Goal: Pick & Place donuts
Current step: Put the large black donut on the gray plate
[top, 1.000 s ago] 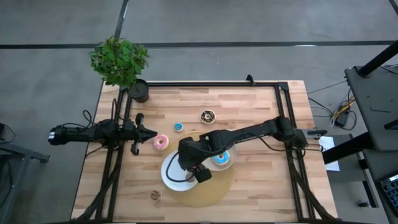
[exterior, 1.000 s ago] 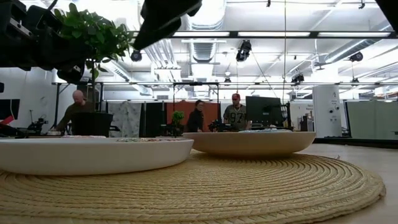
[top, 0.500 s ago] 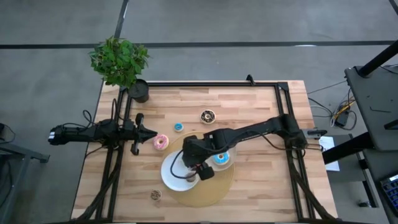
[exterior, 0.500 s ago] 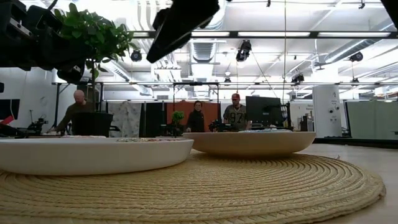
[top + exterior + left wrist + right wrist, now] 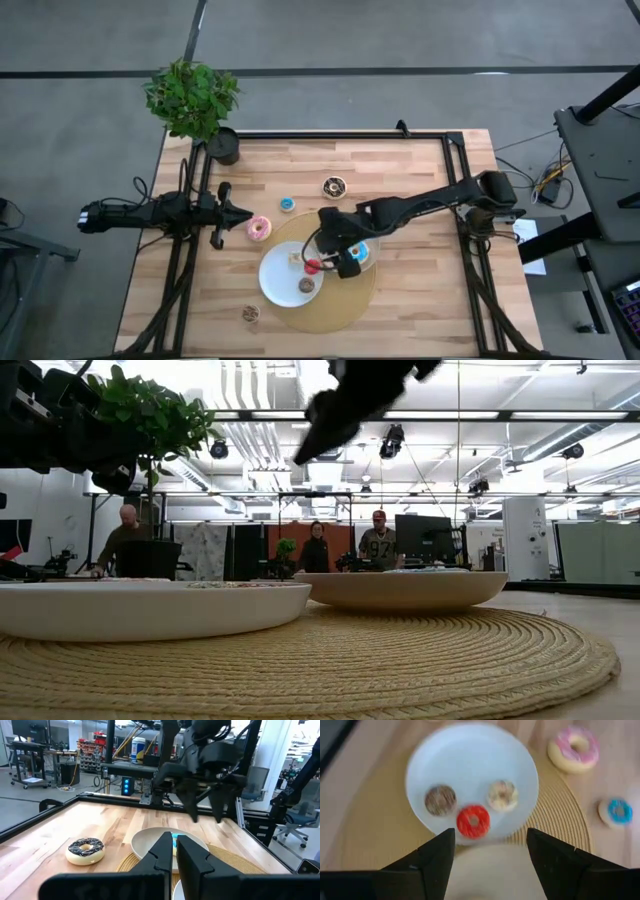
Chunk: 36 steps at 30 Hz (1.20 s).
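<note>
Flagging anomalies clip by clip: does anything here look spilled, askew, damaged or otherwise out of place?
Nothing stands out. Red donut, cream donut and brown donut lie flat on the white plate. The right gripper hangs open above them; the left gripper waits shut at the table's side. Other donuts lie flat on the wood.

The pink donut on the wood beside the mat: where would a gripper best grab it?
The pink donut lies flat with open wood around it. Probably best to come straight down and pinch across the ring, or put one finger through the hole and one outside.
</note>
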Tool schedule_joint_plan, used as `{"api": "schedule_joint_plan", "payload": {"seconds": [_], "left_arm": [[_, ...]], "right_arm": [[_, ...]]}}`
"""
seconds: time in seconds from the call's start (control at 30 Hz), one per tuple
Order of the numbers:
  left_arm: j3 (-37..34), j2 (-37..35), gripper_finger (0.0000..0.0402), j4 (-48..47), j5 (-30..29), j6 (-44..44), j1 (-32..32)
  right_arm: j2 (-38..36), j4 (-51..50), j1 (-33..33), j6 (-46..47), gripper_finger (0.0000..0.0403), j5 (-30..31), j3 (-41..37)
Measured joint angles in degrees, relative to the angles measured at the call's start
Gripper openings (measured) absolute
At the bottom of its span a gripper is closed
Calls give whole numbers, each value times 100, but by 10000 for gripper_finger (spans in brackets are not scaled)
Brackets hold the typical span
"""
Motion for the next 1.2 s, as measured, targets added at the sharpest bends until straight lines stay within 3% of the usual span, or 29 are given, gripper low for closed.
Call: {"api": "schedule_joint_plan", "payload": {"seconds": [0.27,0.67,1.2], "left_arm": [[2,-1,0,0,0,0,0],[0,-1,0,0,0,0,2],[2,-2,0,0,2,2,2]], "right_arm": [[-399,-144,-517,373,238,101,-495],[-630,-467,-1592,71,238,96,-430],[-630,-422,-2133,321,238,96,-89]]}}
